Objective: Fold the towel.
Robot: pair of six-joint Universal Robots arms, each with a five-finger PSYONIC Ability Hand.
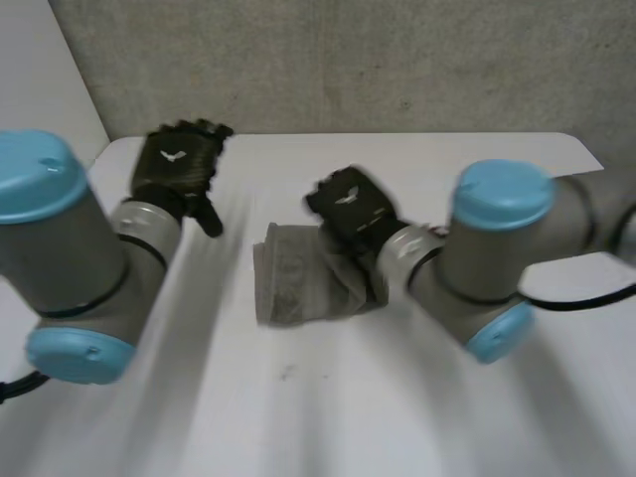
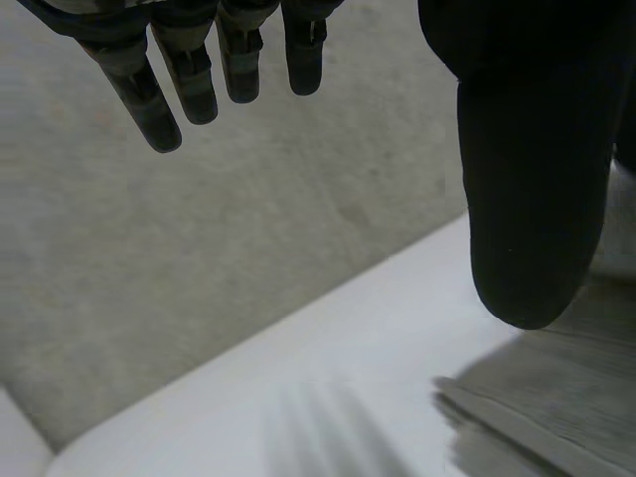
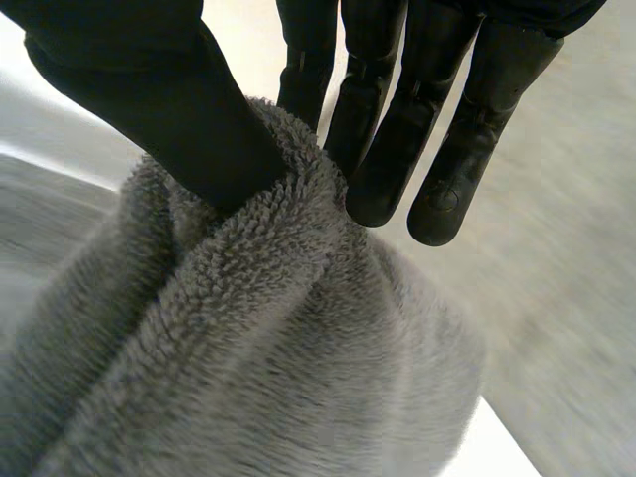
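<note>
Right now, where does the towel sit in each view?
Head view: towel mid-table, under the right hand.
Left wrist view: towel beside the left hand's thumb tip.
Right wrist view: towel pinched between thumb and fingers.
Shared landmark: the white table.

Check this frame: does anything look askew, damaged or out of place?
Only the towel: it lies rumpled with uneven edges on the table, bunched into a ridge where the right hand pinches it. The left hand hangs open, apart from it. No damage or spill shows.
</note>
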